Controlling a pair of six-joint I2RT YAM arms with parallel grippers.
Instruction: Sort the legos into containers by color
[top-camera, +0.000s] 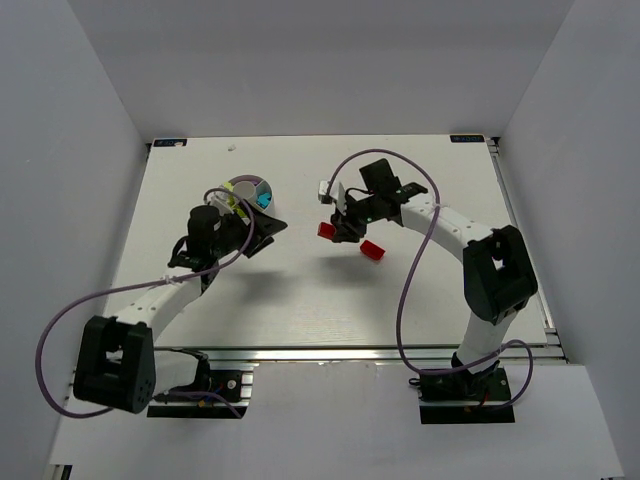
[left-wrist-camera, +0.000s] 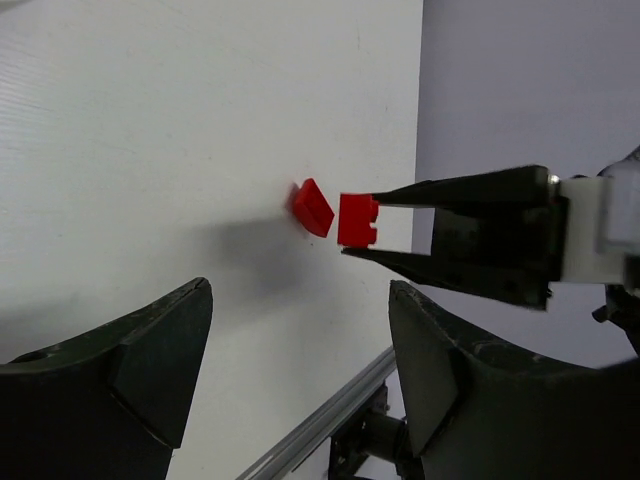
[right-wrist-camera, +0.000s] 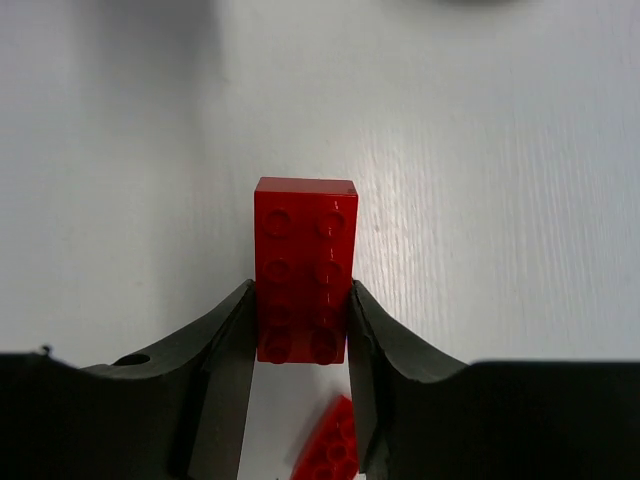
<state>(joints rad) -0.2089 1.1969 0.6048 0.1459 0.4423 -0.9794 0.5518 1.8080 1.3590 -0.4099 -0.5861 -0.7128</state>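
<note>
Right wrist view is showing a red lego sitting clamped between the two dark fingers of the right gripper, studs facing the camera. A second red lego is lying on the white table just beside it. The dish is standing well to the left, the left gripper hanging near it with fingers spread, holding nothing.

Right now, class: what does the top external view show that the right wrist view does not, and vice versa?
Only the top external view shows the white dish holding a cyan lego, and the left arm. Only the right wrist view shows the studs on the red brick clamped in the right gripper. Both show that brick and a second red brick lying loose on the table.
</note>
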